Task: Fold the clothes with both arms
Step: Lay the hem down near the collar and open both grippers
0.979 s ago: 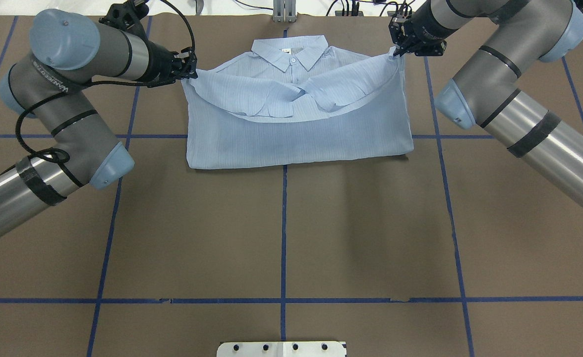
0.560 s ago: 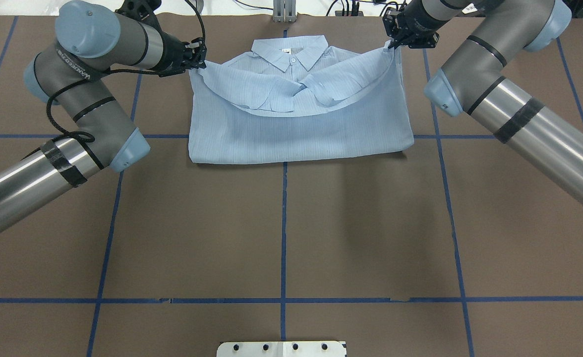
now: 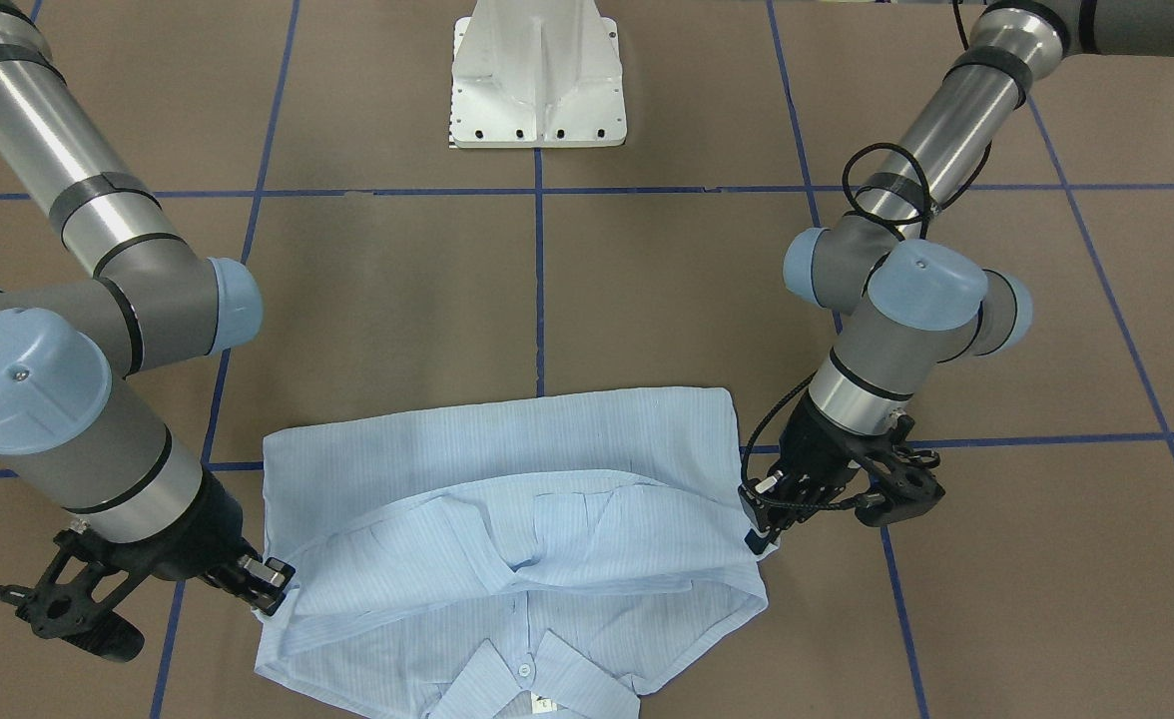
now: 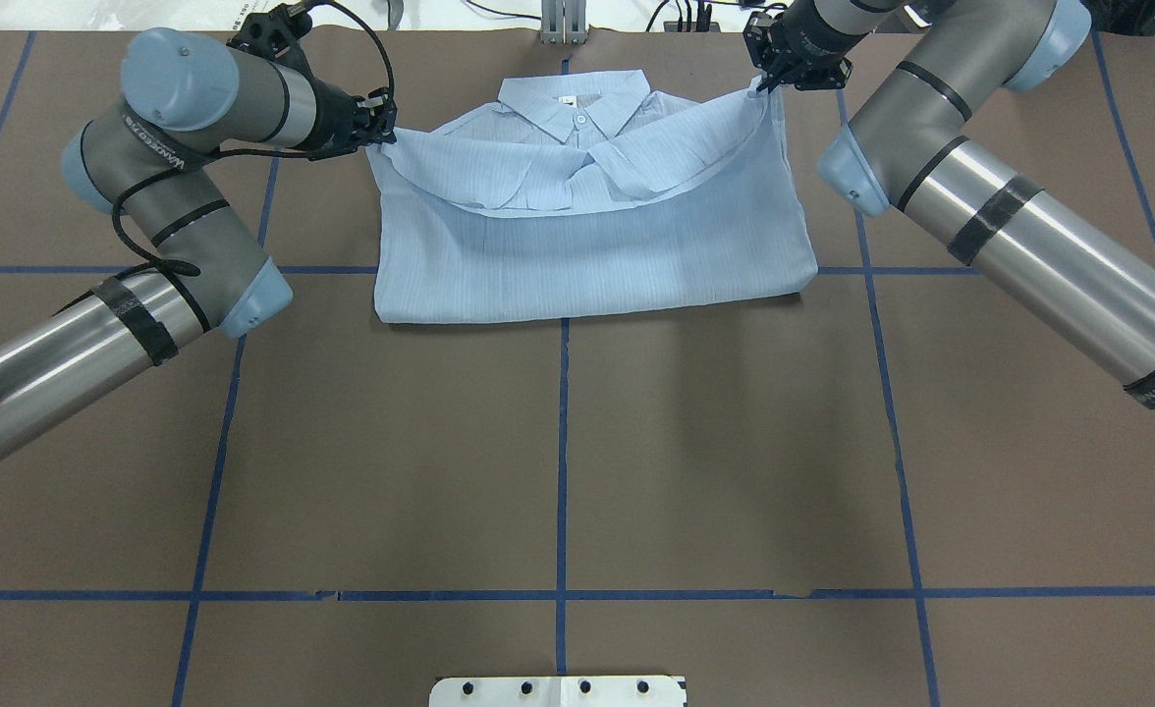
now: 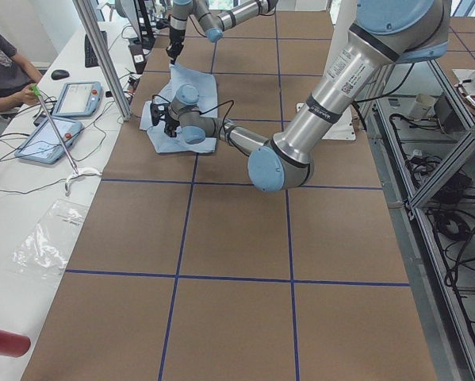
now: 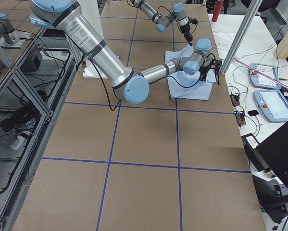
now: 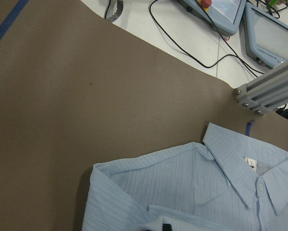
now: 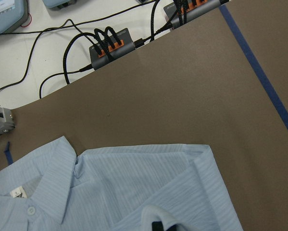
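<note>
**Mia:** What were the fingers doing?

**Ben:** The fingers [image 3: 765,504] of the left gripper [image 4: 379,135] were pinched tight on one corner of the shirt [image 4: 587,245]. The right gripper [image 4: 766,86] pinched the other corner the same way. Both corners were lifted a little, and the edge between them hung down in a curve.

**Mia:** Where was the shirt?

**Ben:** It lay on the brown table [image 4: 558,442], far from the white base [image 3: 537,80], right across from it.

**Mia:** Which way did it point?

**Ben:** The collar [image 4: 575,103] pointed away from the base. The smooth folded edge was the side nearest the base. The shirt's long side ran across in front of the base, from one gripper to the other.

**Mia:** How many things did you count?

**Ben:** One shirt. Two arms, the left arm [image 4: 67,353] and the right arm [image 4: 1029,255], with one gripper each. One white button [image 4: 581,119] at the collar was easy to see. The others were too small to count.

**Mia:** And the base?

**Ben:** Just one, with an arm going out past each side of it.
</note>
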Available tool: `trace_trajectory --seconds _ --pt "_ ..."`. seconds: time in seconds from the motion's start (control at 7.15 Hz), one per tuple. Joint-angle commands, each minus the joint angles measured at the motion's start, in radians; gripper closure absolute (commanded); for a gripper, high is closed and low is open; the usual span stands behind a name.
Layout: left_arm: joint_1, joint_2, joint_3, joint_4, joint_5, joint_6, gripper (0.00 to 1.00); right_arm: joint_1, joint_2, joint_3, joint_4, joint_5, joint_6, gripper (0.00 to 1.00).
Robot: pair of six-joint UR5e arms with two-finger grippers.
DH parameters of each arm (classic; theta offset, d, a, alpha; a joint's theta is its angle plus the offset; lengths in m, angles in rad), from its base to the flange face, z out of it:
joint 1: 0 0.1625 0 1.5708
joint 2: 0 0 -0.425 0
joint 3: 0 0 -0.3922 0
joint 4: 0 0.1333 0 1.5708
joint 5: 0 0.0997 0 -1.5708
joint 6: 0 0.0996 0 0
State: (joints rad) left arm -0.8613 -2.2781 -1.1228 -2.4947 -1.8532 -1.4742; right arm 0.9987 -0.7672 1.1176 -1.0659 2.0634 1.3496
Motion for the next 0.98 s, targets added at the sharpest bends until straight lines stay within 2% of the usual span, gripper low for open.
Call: trace_trajectory --seconds 0.0,0.14,0.28,0.42,0.56,0.84 --pt "0.001 -0.014 0.034 -0.021 0.0 0.0 1.0 -0.009 0.002 -0.016 0.017 -0.002 -0.001 1.0" --pt "0.001 -0.017 0.034 -0.021 0.0 0.0 1.0 -0.012 0.003 -0.016 0.017 -0.002 -0.001 1.0" --pt "0.002 -0.018 0.035 -0.021 0.0 -0.003 0.74 -0.014 0.003 -0.015 0.018 -0.003 -0.001 0.83" --pt "0.002 -0.018 0.034 -0.018 0.0 -0.003 0.08 -0.034 0.0 -0.01 0.018 -0.037 -0.006 0.01" --pt "0.001 -0.015 0.032 -0.018 0.0 -0.003 0.0 -0.037 -0.009 -0.01 0.02 -0.051 -0.023 0.0" --pt "-0.004 -0.014 0.028 -0.016 -0.001 0.005 0.0 -0.031 -0.049 0.007 0.044 -0.036 -0.095 0.0"
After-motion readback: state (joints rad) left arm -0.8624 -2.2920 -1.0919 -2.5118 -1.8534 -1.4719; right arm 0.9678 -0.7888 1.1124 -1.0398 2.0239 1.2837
